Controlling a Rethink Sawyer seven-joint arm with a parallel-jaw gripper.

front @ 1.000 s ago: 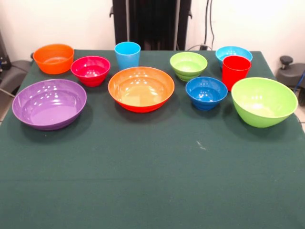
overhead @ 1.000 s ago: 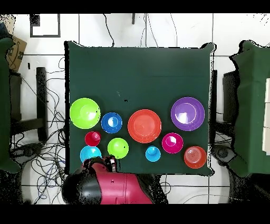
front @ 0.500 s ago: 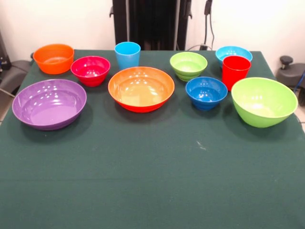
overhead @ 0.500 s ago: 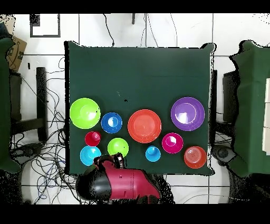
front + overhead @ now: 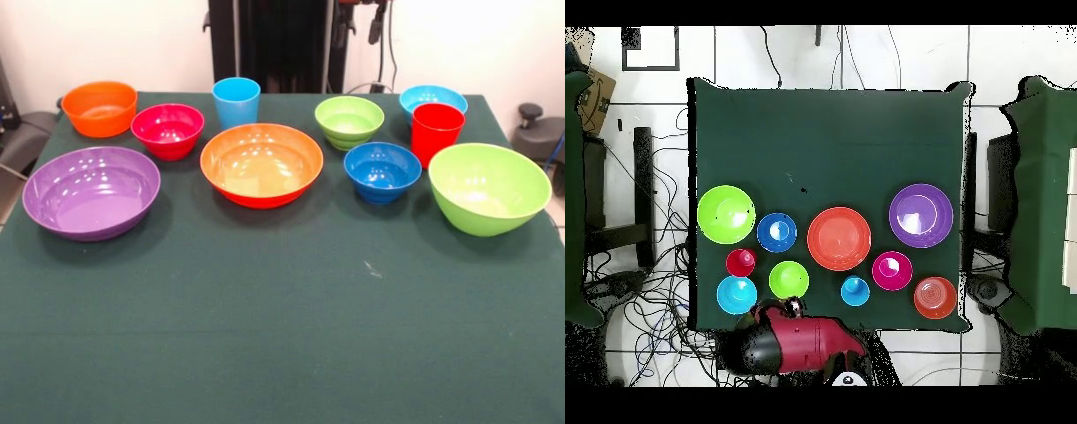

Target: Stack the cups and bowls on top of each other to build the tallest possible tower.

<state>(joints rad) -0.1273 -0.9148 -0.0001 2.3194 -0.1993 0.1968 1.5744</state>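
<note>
Every piece stands alone on the green cloth, and no tower shows. The cups are a light blue one (image 5: 236, 102) (image 5: 855, 291) and a red one (image 5: 436, 132) (image 5: 741, 262). The large bowls are purple (image 5: 91, 191), orange (image 5: 261, 163) and lime green (image 5: 488, 187). The smaller bowls are orange (image 5: 99, 108), magenta-red (image 5: 168, 130), lime green (image 5: 350, 120) (image 5: 789, 279), dark blue (image 5: 382, 170) and light blue (image 5: 433, 95). My gripper (image 5: 357, 22) (image 5: 793, 305) hangs open and empty at the table's robot-side edge, just behind the small lime green bowl.
The red arm (image 5: 805, 345) lies along the table's robot-side edge. Cables cover the floor around the table. A black stool (image 5: 530, 113) stands off the right corner in the front view.
In the overhead view the arm has swung right along the table edge. The gripper's tips have come into the front view at the top edge. No cup or bowl has moved.
</note>
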